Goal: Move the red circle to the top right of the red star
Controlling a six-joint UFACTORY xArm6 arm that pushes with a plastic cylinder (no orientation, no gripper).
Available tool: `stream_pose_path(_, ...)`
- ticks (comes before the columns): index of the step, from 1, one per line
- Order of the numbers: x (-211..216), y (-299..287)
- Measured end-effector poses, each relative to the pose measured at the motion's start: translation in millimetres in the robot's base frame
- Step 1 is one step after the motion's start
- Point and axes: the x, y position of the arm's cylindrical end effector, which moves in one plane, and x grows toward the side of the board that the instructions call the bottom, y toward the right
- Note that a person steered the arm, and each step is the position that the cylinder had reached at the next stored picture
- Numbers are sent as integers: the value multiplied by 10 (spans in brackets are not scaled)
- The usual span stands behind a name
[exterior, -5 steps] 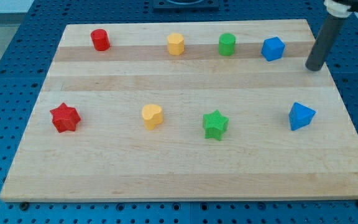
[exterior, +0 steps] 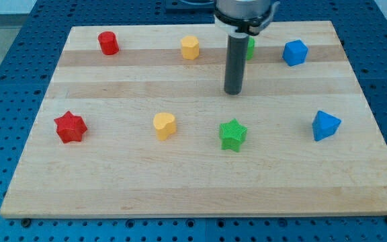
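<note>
Camera view: rod (exterior: 234, 64) before green cylinder (exterior: 250, 46)

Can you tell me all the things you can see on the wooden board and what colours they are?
red cylinder block: one, red, top left.
red star block: one, red, left side, lower row.
yellow hexagon block: one, yellow, top row, middle.
yellow heart-like block: one, yellow, lower row.
green cylinder block: one, green, top row, partly hidden behind the rod.
green star block: one, green, lower row.
blue cube block: one, blue, top right.
blue angular block: one, blue, right side.
wooden board: one, pale wood.
my tip: one, dark, behind the green star, touching no block.
</note>
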Motion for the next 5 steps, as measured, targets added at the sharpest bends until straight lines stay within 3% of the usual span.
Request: stream_pose_path(5, -138, -719)
